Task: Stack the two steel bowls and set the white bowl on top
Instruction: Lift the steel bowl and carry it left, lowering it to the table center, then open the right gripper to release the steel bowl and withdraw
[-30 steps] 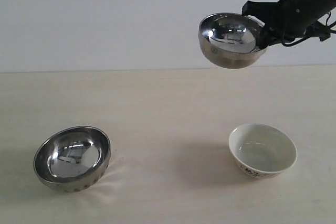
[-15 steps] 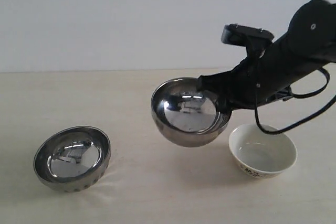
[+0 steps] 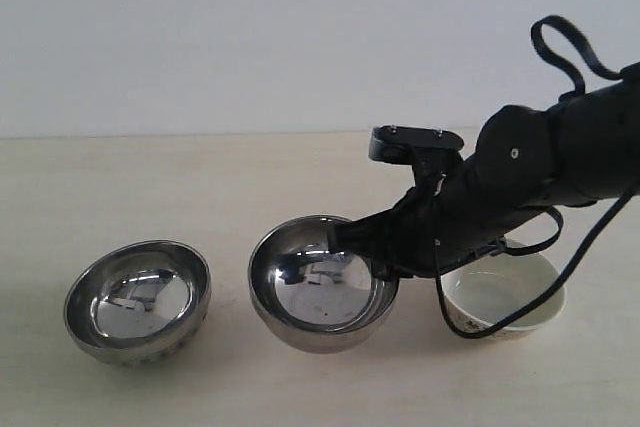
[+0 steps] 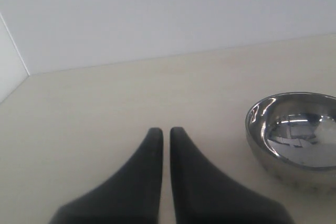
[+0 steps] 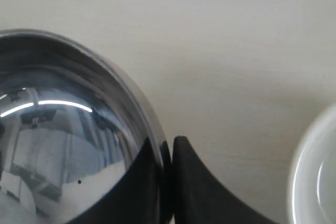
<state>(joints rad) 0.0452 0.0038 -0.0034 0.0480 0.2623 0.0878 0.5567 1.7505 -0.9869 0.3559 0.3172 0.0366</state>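
My right gripper [image 3: 372, 252] is shut on the rim of the smooth steel bowl [image 3: 320, 285], which hangs low over the table's middle, tilted. In the right wrist view the gripper [image 5: 167, 144] pinches that rim, one finger inside the smooth steel bowl [image 5: 63, 129] and one outside. The dimpled steel bowl [image 3: 138, 299] rests on the table at the left, apart from the held one. The white bowl [image 3: 505, 299] stands at the right, partly behind my right arm, and its rim [image 5: 310, 171] shows in the right wrist view. My left gripper [image 4: 165, 131] is shut and empty, held up over the table, well short of the dimpled steel bowl [image 4: 296, 142].
A pale wooden table [image 3: 300, 177] carries everything, with a white wall [image 3: 250, 37] behind it. A black cable [image 3: 560, 47] loops off the right arm above the white bowl.
The right arm has carried the smooth steel bowl down and to the left, from high at the upper right to just above the table's middle. The other two bowls have not moved.
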